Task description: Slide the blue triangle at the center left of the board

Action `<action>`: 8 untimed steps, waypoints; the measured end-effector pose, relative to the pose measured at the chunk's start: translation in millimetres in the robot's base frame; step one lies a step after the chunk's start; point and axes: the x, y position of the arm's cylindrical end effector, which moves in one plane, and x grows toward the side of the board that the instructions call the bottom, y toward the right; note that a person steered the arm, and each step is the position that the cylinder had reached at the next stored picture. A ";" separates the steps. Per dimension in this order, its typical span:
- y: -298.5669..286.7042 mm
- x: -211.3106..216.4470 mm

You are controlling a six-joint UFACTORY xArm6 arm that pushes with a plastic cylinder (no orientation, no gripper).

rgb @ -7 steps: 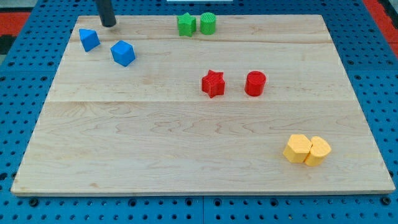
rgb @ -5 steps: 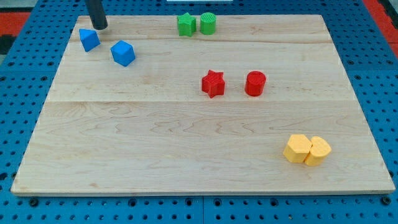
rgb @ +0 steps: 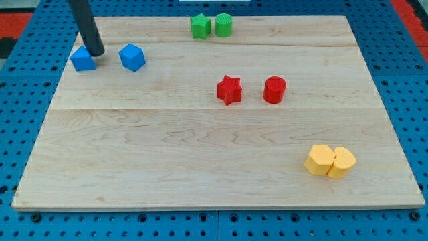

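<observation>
The blue triangle (rgb: 82, 59) lies near the board's left edge, in the upper left of the view. My tip (rgb: 95, 52) touches its upper right side; the dark rod rises from there toward the view's top left. A blue cube (rgb: 132, 57) sits just to the right of my tip, apart from the triangle.
A green star (rgb: 200, 27) and a green cylinder (rgb: 223, 25) sit together at the top edge of the wooden board (rgb: 200, 140). A red star (rgb: 229, 90) and a red cylinder (rgb: 274, 89) lie at centre. Two yellow blocks (rgb: 330, 161) touch at lower right.
My tip has moved left and down from the board's top edge onto the blue triangle. The triangle has slid down and to the left, toward the board's left edge. The other blocks have not moved.
</observation>
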 end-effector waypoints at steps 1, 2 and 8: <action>13.8 -43.3; -38.7 -23.2; 41.2 -8.2</action>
